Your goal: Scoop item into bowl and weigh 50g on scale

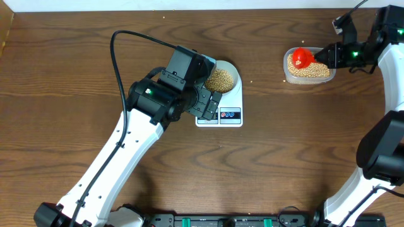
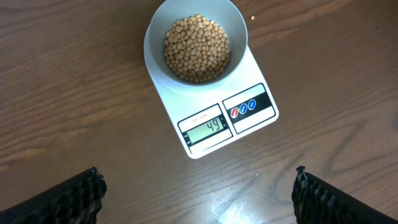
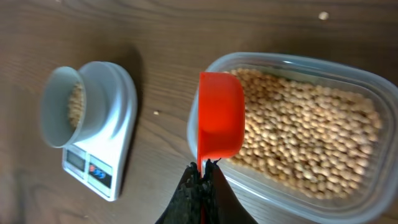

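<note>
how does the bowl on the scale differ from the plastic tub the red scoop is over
The bowl is round and opaque white; the tub is clear and rounded-rectangular. The bowl sits on the scale; the tub sits straight on the table. The red scoop is over the tub, not the bowl. Both hold tan beans.

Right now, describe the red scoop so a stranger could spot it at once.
On the right side of the wooden table sits a clear plastic tub of tan beans. Over its end nearer the scale, the right gripper holds the scoop by its handle. It is the only bright red utensil there.
</note>
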`<state>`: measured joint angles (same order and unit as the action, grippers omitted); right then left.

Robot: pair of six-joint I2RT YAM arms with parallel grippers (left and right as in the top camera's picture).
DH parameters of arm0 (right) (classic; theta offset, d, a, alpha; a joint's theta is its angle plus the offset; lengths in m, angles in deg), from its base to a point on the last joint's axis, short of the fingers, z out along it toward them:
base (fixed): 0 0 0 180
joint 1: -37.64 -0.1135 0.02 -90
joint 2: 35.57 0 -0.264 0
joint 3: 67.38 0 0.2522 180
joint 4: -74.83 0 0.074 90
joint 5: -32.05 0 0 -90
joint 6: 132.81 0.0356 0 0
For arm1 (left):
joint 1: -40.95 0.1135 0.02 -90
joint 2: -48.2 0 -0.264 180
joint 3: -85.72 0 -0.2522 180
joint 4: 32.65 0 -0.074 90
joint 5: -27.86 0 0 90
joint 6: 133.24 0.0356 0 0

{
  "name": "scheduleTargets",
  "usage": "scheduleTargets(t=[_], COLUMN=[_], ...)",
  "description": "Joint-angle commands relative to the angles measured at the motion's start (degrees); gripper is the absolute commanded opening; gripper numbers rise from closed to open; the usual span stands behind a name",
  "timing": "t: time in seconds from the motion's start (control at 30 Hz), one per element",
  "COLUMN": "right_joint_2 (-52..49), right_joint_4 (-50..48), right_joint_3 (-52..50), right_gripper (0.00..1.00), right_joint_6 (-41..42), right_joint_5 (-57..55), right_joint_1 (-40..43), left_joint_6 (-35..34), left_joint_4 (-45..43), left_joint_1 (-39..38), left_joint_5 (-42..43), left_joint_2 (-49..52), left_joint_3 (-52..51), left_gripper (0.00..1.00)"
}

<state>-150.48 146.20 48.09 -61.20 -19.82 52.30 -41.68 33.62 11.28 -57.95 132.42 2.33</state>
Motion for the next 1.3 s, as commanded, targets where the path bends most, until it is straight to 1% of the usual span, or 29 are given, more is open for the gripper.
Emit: scheduleTargets(t=[0.0, 0.1, 0.17, 0.27, 0.3, 0.5, 0.7, 0.83, 0.93, 1.07, 1.27], right_joint_2=[0.3, 0.3, 0.3, 0.3, 0.3, 0.3, 0.3, 0.3, 0.3, 0.3, 0.3], right_joint_4=[0.0, 0.0, 0.0, 0.0, 0.0, 0.0, -0.2, -0.3, -1.6, -5.7, -7.7], right_joint_3=[0.4, 0.4, 0.4, 0.4, 0.4, 0.4, 0.4, 0.4, 0.4, 0.4, 0.4], right_gripper=[0.01, 0.01, 0.01, 0.01, 0.01, 0.01, 0.01, 0.01, 0.01, 0.01, 0.01], right_joint_6=[0.6, 0.5, -1.0, -6.3, -9.4, -15.6, -22.3, -28.5, -29.3, -30.8, -36.1], right_joint_5=[7.9, 10.3, 12.9, 19.4, 21.0, 21.0, 20.9, 18.7, 16.2, 12.2, 7.0], right_joint_1=[0.5, 0.5, 0.5, 0.0, -0.7, -4.5, -10.1, -14.7, -17.0, -20.6, -23.8], left_joint_6=[0.6, 0.6, 0.6, 0.6, 0.6, 0.6, 0.6, 0.6, 0.6, 0.6, 0.6], left_joint_4=[0.2, 0.2, 0.2, 0.2, 0.2, 0.2, 0.2, 0.2, 0.2, 0.2, 0.2], left_joint_1=[0.1, 0.1, 0.1, 0.1, 0.1, 0.1, 0.1, 0.1, 0.1, 0.1, 0.1], left_joint_5=[0.1, 0.1, 0.1, 0.1, 0.1, 0.1, 0.1, 0.1, 0.1, 0.1, 0.1], left_joint_2=[0.4, 0.4, 0.4, 0.4, 0.4, 0.4, 0.4, 0.4, 0.4, 0.4, 0.4], left_joint_3=[-0.6, -0.6, -0.6, -0.6, -0.6, -0.6, -0.6, -0.6, -0.6, -0.6, -0.6], left_gripper=[0.98, 0.98, 0.98, 0.98, 0.98, 0.98, 0.98, 0.98, 0.98, 0.98, 0.98])
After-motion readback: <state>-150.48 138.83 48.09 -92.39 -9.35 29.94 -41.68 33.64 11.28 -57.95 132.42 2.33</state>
